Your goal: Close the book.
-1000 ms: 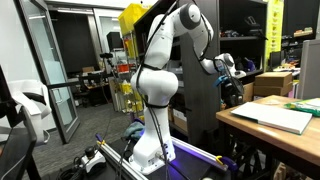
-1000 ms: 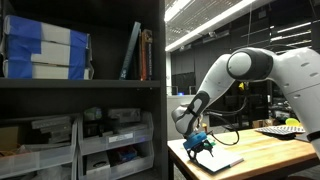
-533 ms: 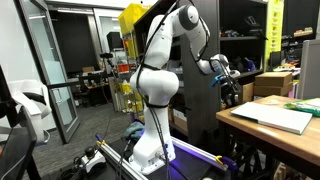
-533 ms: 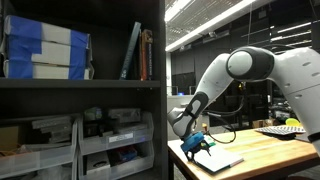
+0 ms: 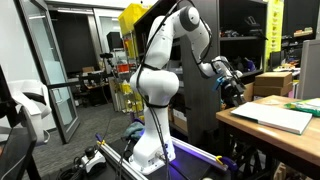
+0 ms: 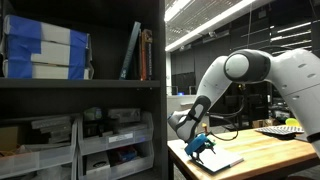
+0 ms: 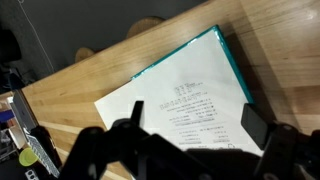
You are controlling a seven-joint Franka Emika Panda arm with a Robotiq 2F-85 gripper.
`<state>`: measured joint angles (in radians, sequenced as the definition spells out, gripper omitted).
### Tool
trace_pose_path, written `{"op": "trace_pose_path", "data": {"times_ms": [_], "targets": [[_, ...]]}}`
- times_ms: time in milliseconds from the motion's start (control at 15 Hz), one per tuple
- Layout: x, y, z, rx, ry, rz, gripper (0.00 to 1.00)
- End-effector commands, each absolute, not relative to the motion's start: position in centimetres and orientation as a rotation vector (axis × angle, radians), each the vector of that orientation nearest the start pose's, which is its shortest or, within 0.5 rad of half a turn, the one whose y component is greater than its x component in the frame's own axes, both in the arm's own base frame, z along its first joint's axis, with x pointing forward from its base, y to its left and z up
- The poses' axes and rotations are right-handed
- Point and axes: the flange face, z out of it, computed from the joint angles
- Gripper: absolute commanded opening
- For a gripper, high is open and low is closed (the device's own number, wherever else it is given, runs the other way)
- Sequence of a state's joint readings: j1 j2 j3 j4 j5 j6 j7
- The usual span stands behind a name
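- Right now we are holding the Robotiq gripper (image 7: pixel 192 125) above the book (image 7: pixel 182 98); in the wrist view its fingers (image 7: pixel 254 124) are spread wide, gripping nothing.
- We are finding the book lying flat on the wooden table (image 7: pixel 285 40), close to the table's edge, with a printed page (image 7: pixel 165 115) facing up and the teal cover (image 7: pixel 238 68) peeking out as a thin strip along one side.
- In an exterior view the gripper (image 6: pixel 200 147) is hanging just over the near end of the book (image 6: pixel 222 160); whether it is touching is probably beyond what this dim, small picture can settle.
- We are judging the main risk to be a fingertip pressing down on the page instead of catching under a leaf, which would crease the paper or shove the whole book.
- Since the book is sitting near the table's edge, a sideways shove could be sliding it off.
- We are also wary that a thin leaf lifted too little could be flopping back, leaving the book unclosed.
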<state>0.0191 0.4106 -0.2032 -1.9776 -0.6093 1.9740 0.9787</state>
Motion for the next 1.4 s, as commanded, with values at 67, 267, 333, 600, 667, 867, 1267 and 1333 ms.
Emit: {"op": "trace_pose_path", "data": {"times_ms": [67,267,333,600,667,867,1267,1333], "targets": [[55.0,-12.2,25.3,2.241,-0.923,-0.206,1.00],[55.0,-11.1,25.5,2.227,-0.905,-0.192,1.00],[55.1,-10.9,25.5,2.219,-0.903,-0.190,1.00],[55.5,-11.1,24.7,2.176,-0.918,-0.199,1.00],[55.5,-11.4,24.6,2.166,-0.925,-0.205,1.00],[55.3,-11.8,24.4,2.157,-0.936,-0.226,1.00],[55.1,-11.1,24.7,2.169,-0.928,-0.247,1.00],[55.1,-10.8,24.7,2.160,-0.925,-0.235,1.00]]}}
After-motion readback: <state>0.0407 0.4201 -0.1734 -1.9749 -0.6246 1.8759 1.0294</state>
